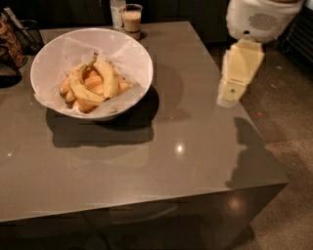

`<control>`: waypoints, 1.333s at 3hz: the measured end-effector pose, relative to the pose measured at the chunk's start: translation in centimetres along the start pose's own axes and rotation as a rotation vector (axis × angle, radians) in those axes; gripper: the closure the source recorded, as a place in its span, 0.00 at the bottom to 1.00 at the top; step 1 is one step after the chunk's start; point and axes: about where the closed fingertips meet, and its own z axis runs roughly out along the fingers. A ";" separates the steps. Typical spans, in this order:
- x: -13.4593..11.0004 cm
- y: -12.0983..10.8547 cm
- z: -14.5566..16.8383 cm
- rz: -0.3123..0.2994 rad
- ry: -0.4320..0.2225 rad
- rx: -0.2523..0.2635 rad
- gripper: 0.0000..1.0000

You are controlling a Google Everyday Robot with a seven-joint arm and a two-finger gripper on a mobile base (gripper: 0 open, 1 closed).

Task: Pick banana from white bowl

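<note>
The white bowl [137, 58], lined with crinkled white paper, stands on the back left part of the grey table [195, 146]. In it lies the thick, fairly straight banana [107, 78], its stem pointing to the back left. A slimmer curved banana [80, 90] lies beside it, over stubby orange pieces [93, 80]. My gripper [229, 97], cream coloured, hangs from the white arm [261, 19] above the table's right side. It is far to the right of the bowl and holds nothing that I can see.
A plastic cup with a brownish drink [132, 18] and a bottle [117, 12] stand behind the bowl. A black wire holder [30, 35] and a snack bag [7, 46] are at the far left. The table's right edge drops to a speckled floor [293, 127].
</note>
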 end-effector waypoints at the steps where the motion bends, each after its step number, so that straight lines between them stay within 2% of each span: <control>1: -3.4 -2.3 0.7 -0.019 0.021 -0.004 0.00; 2: -6.2 -3.5 1.3 -0.063 0.006 -0.010 0.00; 3: -7.0 -4.1 1.4 -0.065 -0.021 0.015 0.00; 4: -8.9 -4.8 1.7 -0.062 -0.049 0.023 0.00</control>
